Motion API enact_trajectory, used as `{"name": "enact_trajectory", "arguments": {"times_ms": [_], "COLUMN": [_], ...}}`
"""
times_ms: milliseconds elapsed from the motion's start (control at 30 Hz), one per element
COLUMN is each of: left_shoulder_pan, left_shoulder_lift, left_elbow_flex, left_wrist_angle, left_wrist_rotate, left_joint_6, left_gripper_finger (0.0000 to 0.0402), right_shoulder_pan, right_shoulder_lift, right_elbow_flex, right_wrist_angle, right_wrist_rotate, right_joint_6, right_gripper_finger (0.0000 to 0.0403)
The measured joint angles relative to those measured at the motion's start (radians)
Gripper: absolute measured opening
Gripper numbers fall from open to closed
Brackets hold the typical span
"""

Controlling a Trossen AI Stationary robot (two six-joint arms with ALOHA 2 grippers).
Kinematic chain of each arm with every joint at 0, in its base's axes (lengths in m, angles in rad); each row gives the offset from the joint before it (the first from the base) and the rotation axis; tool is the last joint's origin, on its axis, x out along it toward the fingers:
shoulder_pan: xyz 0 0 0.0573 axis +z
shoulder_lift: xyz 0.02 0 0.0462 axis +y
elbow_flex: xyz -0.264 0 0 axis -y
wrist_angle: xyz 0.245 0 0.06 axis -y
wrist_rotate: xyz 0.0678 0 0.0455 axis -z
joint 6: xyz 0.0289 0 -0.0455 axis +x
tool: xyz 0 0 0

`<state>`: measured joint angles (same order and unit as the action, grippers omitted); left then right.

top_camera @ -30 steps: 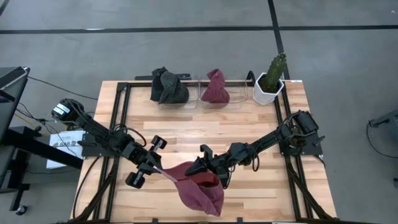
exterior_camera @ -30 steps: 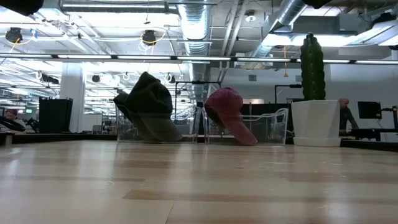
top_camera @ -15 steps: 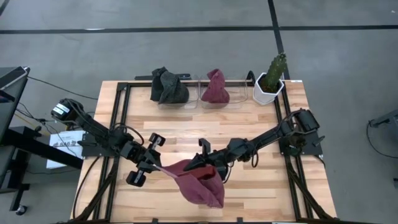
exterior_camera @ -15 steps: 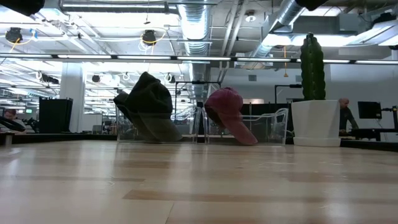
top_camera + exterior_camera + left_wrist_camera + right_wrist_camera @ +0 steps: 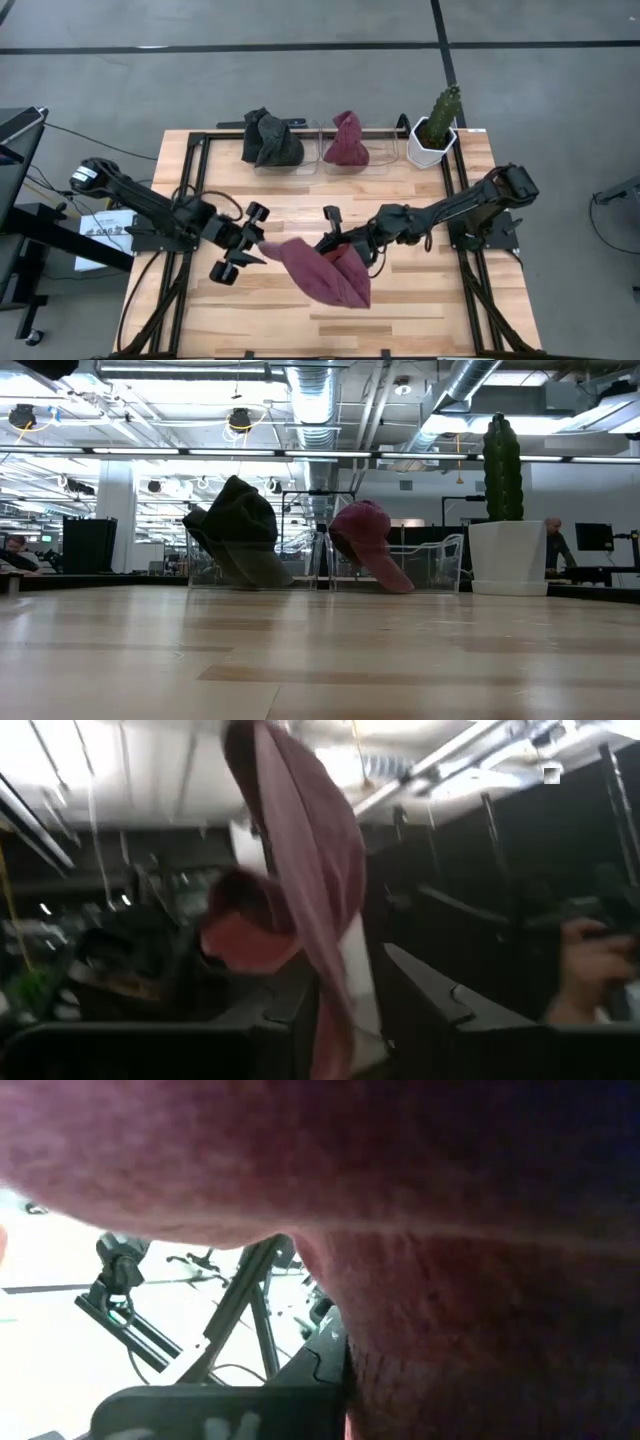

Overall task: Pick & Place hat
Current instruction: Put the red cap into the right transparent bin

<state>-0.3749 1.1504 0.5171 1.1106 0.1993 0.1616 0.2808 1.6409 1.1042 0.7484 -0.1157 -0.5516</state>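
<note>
My right gripper (image 5: 335, 245) is clenched on the maroon hat (image 5: 325, 272), gripping its right upper edge above the near centre of the surface (image 5: 400, 300). The hat hangs down and toward the near side from that grip. My left gripper (image 5: 255, 245) sits at the hat's left tip; in the left wrist view the cloth (image 5: 300, 890) runs between its fingers (image 5: 440, 1010), but I cannot tell whether they grip or have released it. At the far edge a dark hat (image 5: 268, 138) and a second maroon hat (image 5: 346, 140) rest in clear bins, with a potted cactus (image 5: 438, 125) to their right.
</note>
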Motion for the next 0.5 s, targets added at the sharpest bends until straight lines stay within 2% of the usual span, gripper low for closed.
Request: {"name": "enact_trajectory", "arguments": {"times_ms": [67, 200, 500], "left_shoulder_pan": [0.031, 0.077, 0.156], "left_shoulder_lift": [-0.028, -0.090, -0.240], "left_elbow_flex": [0.000, 0.000, -0.004], "left_wrist_angle": [-0.074, -0.224, -0.416], "left_wrist_rotate": [0.040, 0.044, -0.065], "left_joint_6": [-0.032, -0.035, -0.001], "left_gripper_finger": [0.0112, 0.0130, 0.0138], "right_shoulder_pan": [-0.013, -0.058, -0.178], "right_shoulder_lift": [-0.009, -0.034, -0.144], "right_elbow_flex": [0.000, 0.000, 0.005], "right_wrist_angle": [-0.028, -0.101, -0.430], "right_wrist_rotate": [0.003, 0.002, -0.007], "right_joint_6": [0.018, 0.087, 0.240], "right_gripper_finger": [0.0003, 0.0003, 0.0003]}}
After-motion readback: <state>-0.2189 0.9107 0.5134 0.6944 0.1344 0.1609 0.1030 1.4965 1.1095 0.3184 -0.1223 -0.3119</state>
